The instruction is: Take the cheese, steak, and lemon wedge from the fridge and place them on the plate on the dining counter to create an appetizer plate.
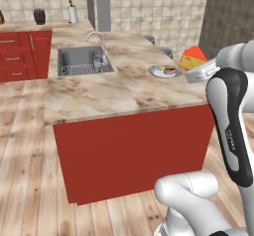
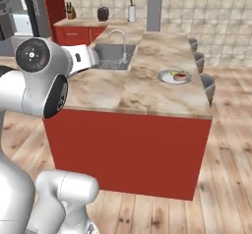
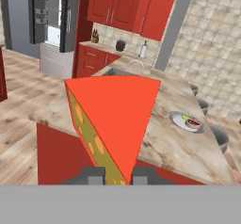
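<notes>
Carrying the cheese (image 3: 113, 124) to the plate (image 3: 179, 123) is the step in hand, and the gripper (image 3: 113, 177) is closed on the wedge's narrow lower end, with the broad orange face standing up in front of the hand camera. The cheese (image 1: 192, 59) hangs in front of the near edge of the dining counter (image 1: 119, 91), still well short of the plate (image 1: 158, 71). The plate already holds the steak (image 2: 181, 74) and a small yellow-green piece beside it, which I take for the lemon wedge (image 2: 173, 73); they are too small to separate cleanly. To do this well, the arm should bring the wedge across above the counter, high enough to clear the rim, and aim for the bare white part of the plate away from the other two foods. Lowering until the cheese nearly rests there before letting go should stop it tipping or knocking the steak. The fridge (image 3: 52, 18) stands well behind, its door apparently open.
</notes>
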Controlling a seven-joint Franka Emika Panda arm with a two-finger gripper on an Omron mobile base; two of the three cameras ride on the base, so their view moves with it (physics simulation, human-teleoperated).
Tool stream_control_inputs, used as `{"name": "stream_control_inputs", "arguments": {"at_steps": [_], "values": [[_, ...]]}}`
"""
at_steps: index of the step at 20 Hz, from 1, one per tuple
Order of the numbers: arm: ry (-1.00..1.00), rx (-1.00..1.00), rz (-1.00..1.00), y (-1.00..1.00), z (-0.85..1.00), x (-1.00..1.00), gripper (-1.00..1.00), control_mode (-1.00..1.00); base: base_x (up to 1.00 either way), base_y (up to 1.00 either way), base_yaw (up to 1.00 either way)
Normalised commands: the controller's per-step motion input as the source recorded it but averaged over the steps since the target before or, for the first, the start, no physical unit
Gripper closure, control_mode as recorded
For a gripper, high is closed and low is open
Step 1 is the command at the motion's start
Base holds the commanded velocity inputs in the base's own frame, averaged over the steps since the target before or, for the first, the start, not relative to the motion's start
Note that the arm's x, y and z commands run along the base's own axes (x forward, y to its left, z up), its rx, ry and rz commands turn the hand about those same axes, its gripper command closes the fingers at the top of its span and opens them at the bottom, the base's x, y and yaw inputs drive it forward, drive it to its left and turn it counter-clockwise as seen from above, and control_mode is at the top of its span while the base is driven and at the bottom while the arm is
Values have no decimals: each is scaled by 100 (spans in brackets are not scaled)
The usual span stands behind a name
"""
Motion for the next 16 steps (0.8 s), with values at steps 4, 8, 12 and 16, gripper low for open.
{"name": "stream_control_inputs", "arguments": {"at_steps": [4,8,12,16], "values": [[0,0,0,0,0,0,100,100,27,-100,7],[0,0,0,0,0,0,100,100,25,-100,12],[0,0,0,0,0,0,100,100,30,-100,20],[0,0,0,0,0,0,100,100,38,-100,28]]}}
